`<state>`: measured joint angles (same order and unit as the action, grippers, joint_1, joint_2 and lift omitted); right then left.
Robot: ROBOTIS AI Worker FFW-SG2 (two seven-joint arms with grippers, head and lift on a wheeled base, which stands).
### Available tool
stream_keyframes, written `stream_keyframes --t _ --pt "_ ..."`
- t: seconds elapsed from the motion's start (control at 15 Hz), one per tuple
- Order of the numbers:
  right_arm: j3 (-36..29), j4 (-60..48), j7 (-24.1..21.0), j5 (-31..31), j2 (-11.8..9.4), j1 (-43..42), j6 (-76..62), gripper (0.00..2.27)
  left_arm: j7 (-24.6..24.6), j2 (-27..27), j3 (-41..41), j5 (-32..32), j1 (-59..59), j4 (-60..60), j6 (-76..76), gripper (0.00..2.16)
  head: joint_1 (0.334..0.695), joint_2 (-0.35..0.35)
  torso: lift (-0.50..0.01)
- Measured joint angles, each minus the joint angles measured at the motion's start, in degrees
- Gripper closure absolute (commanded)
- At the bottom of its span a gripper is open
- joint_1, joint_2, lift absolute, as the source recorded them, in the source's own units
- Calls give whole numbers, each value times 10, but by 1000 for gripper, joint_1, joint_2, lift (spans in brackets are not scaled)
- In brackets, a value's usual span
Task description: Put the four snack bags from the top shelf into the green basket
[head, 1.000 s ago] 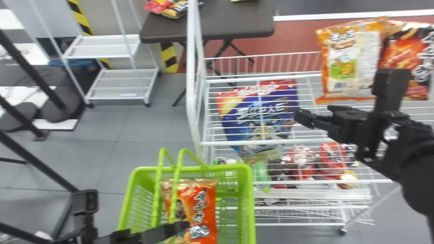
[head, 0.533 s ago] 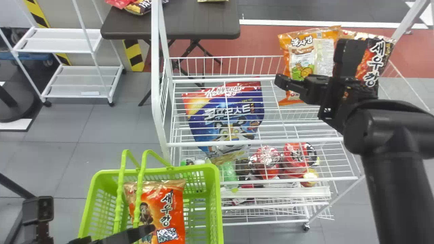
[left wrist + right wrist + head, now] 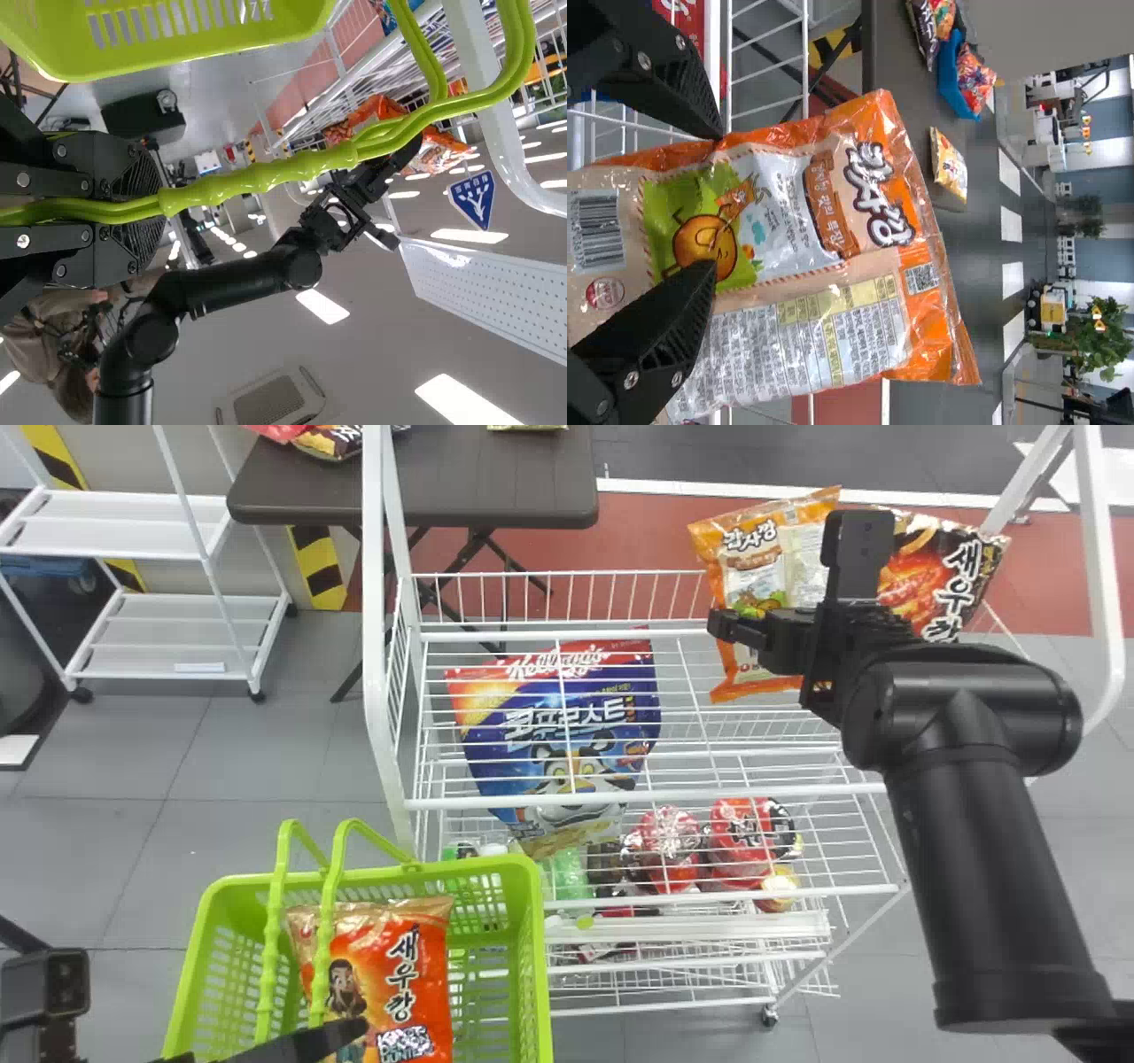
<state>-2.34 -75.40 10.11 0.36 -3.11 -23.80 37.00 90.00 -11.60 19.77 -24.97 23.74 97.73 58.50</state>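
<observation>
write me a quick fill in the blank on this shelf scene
The green plastic basket holds exactly ____ red-orange snack bag. Its green handles run through the ____ end effector. The ____ end effector stands open at the orange-and-beige plastic snack bag. The blue plastic bag pictures a cartoon ____.
one; left; right; tiger

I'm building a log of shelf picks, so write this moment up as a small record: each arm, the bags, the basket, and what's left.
Right gripper: fingers apart, in front of the orange bag; contact unclear
Left gripper: at the green basket's handles, which run between its fingers
Top shelf: orange bag, black-and-red bag beside it
Green basket: red-orange bag inside
Blue bag: seen behind shelf wires
Remaining: at least the two top-shelf bags
</observation>
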Motion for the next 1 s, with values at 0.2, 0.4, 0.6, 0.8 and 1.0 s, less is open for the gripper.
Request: stream_keyframes --t 0.2,0.4,0.6,0.8,1.0 --pt "8 2 -2 13 1 -5 23 2256 0 0 0 0 1 0 0 2148 695 -67 0" --pt "9 1 -1 17 2 -2 32 2256 0 -1 3 -1 3 0 0 2148 695 -65 0" --pt "5 -29 3 2 2 22 31 2256 0 -2 8 -4 7 3 0 2148 695 -56 0" --pt "1 -111 8 -23 2 68 36 2256 0 -2 10 -4 9 4 0 2148 695 -45 0" --pt "0 -238 18 -55 0 137 67 2256 0 -2 9 -4 8 3 0 2145 695 -32 0"
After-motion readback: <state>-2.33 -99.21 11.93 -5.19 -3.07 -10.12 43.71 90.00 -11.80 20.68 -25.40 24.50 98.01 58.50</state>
